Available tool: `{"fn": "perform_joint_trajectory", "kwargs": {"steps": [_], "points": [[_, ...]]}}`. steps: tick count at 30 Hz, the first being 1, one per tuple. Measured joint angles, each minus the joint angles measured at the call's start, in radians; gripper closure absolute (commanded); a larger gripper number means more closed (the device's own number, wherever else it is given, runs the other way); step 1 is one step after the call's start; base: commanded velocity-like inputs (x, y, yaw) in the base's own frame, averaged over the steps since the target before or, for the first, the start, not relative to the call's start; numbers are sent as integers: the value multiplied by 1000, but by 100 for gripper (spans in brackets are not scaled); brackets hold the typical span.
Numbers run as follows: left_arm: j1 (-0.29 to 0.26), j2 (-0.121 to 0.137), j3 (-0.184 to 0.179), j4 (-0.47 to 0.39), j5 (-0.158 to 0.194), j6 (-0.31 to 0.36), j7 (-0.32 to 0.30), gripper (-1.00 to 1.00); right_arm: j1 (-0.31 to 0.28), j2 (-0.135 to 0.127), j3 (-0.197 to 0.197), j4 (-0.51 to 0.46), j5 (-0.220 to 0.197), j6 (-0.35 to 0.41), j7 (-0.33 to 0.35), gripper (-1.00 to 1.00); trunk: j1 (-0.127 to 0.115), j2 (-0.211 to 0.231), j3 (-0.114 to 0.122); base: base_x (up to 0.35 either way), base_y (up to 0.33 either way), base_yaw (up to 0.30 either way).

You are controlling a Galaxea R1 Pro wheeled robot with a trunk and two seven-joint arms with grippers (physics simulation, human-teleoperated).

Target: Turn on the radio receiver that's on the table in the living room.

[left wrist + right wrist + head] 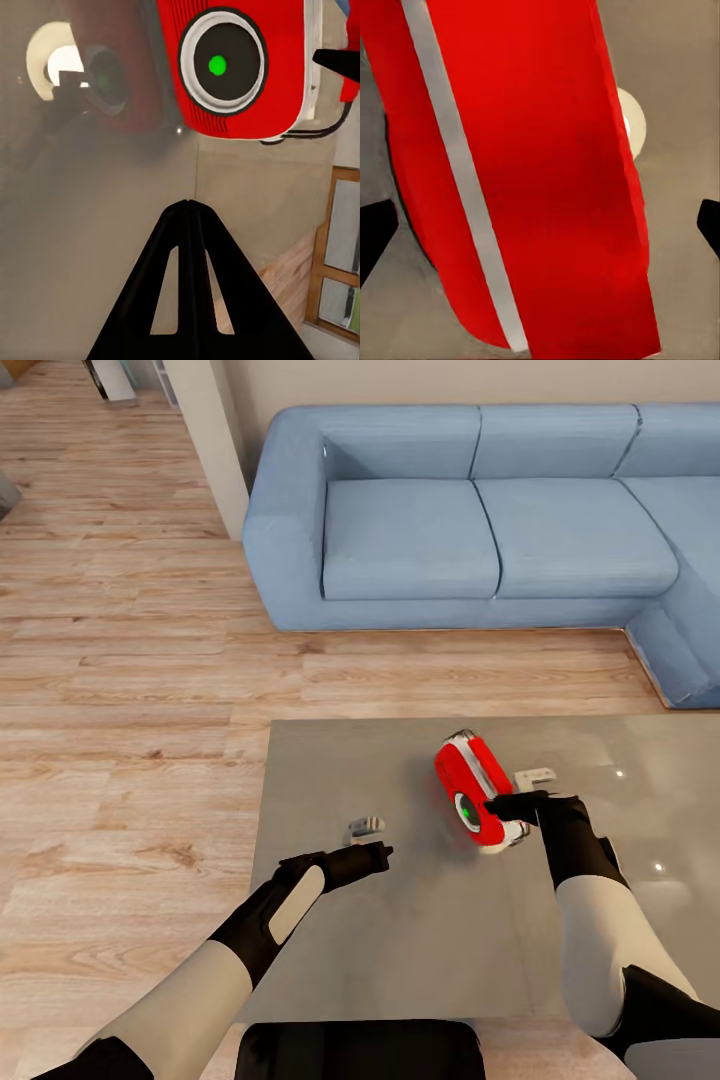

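Observation:
The red radio receiver (472, 785) lies on the grey table (400, 930), its white band running along its length. Its round black dial (467, 810) faces me and shows a green dot. My right gripper (507, 808) is at the radio's near end by the dial. In the right wrist view the radio (547, 172) is close in front of the right gripper (540, 225), which is open with its fingertips far apart. My left gripper (386, 851) hovers over the table to the left of the radio, shut and empty. Its joined fingers (189, 225) point at the dial (219, 66).
A blue sectional sofa (480, 510) stands beyond the table, across a strip of light wood floor (130, 760). The glossy table top mirrors the radio and shows a pale round glow (633, 124). A beige wall corner (215, 440) rises left of the sofa.

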Motion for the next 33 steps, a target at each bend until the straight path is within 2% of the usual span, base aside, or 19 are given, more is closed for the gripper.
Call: {"fn": "perform_joint_trajectory", "kwargs": {"steps": [27,33], "points": [[0,0,0,0,1,0,0,100,0,1,1,-16,4,5,12,-100,0,0,0,0,0,0],[0,0,0,0,1,0,0,100,0,1,8,-46,6,5,12,-100,0,0,0,0,0,0]]}}
